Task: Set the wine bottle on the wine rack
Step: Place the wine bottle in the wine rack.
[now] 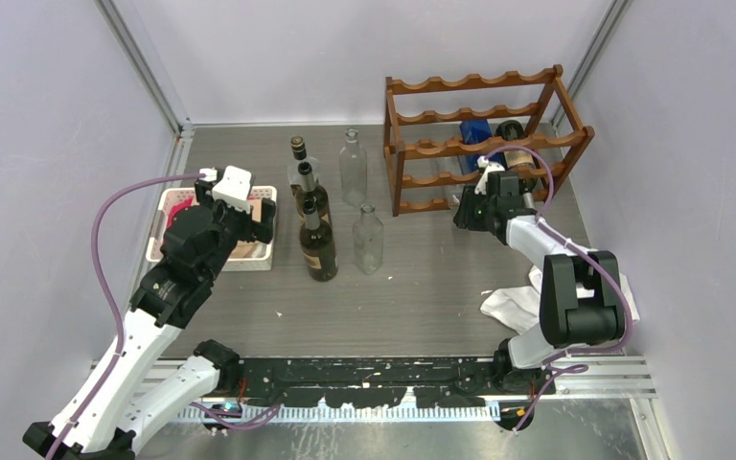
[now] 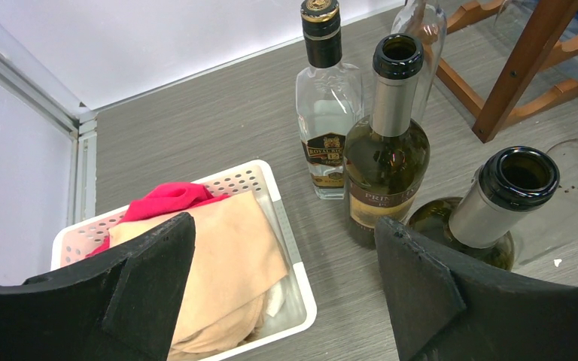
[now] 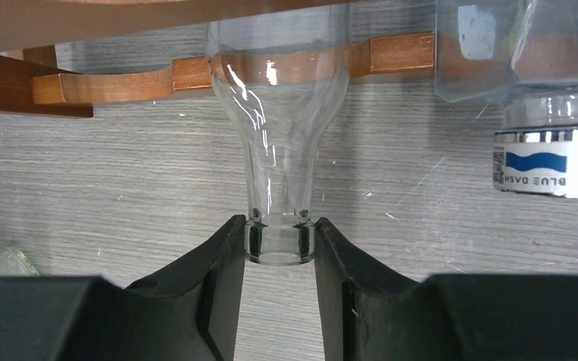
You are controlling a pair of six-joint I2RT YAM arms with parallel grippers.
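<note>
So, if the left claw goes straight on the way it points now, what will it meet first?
Probably the back wall, beyond the gap between the white basket and the labelled dark wine bottle. The open left claw points almost level, high over that gap; depth is unclear, so a bottle's neck might come first.

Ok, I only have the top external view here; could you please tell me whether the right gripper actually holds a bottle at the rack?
Observer: Yes, the right gripper is shut on the mouth of a clear glass bottle.
Operator: Where does its body lie?
Observer: Its shoulder crosses a rail of the wine rack; the rail shows through the glass.
Operator: And the left gripper, please?
Observer: The left gripper is open and empty, between the white basket and two uncorked dark bottles.
</note>
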